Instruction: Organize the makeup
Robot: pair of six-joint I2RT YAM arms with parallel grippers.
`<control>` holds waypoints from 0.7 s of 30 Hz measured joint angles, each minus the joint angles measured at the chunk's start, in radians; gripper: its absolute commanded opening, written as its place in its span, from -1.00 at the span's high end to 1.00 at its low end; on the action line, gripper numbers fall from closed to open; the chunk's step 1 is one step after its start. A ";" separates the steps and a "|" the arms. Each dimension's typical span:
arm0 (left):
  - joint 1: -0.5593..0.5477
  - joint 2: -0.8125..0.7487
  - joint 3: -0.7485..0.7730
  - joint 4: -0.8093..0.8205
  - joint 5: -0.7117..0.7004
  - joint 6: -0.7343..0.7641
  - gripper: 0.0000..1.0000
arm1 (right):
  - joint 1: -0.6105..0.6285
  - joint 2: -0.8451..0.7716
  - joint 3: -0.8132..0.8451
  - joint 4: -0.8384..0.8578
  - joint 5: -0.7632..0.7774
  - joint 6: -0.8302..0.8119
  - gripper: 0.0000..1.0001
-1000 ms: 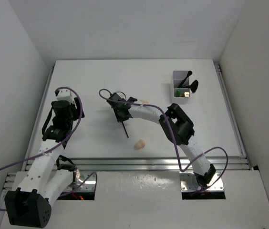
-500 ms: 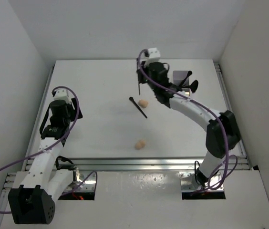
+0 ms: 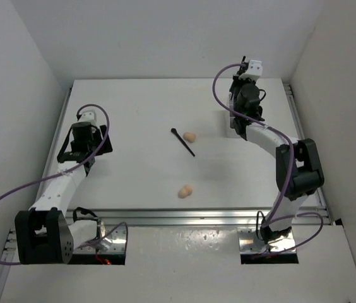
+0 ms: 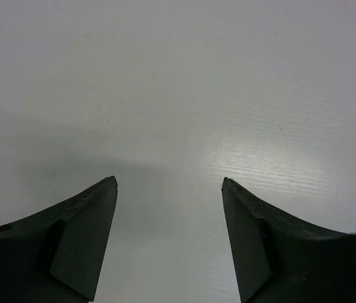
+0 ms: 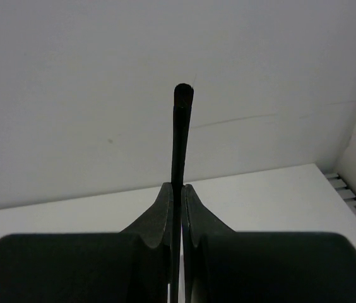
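Note:
My right gripper [image 5: 178, 186] is shut on a thin black stick [image 5: 181, 126], which stands up between its fingers toward the back wall. In the top view that gripper [image 3: 246, 101] hangs at the back right of the table. Another thin black stick [image 3: 183, 141] lies mid-table, with a peach sponge [image 3: 190, 136] beside it. A second peach sponge [image 3: 185, 190] lies nearer the front. My left gripper [image 4: 169, 183] is open over bare table at the far left [image 3: 80, 144], with nothing between its fingers.
The right arm hides the spot under it at the back right. A metal rail [image 3: 197, 218] runs along the table's near edge. White walls close in the table at the left, back and right.
The right arm has swung from the middle of the table to the back right corner, carrying the black stick. The left arm has shifted a little, its gripper still open.

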 measured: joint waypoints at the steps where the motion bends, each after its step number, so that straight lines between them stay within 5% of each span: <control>1: 0.001 0.017 0.011 0.003 0.006 0.000 -0.45 | -0.010 0.023 0.000 0.031 0.001 -0.007 1.00; 9: 0.024 0.166 0.109 0.038 0.037 0.000 -0.45 | -0.058 0.129 -0.048 0.128 0.019 -0.018 1.00; 21: 0.025 0.188 0.111 0.037 0.041 0.023 -0.45 | -0.058 0.267 -0.115 0.228 0.056 -0.007 1.00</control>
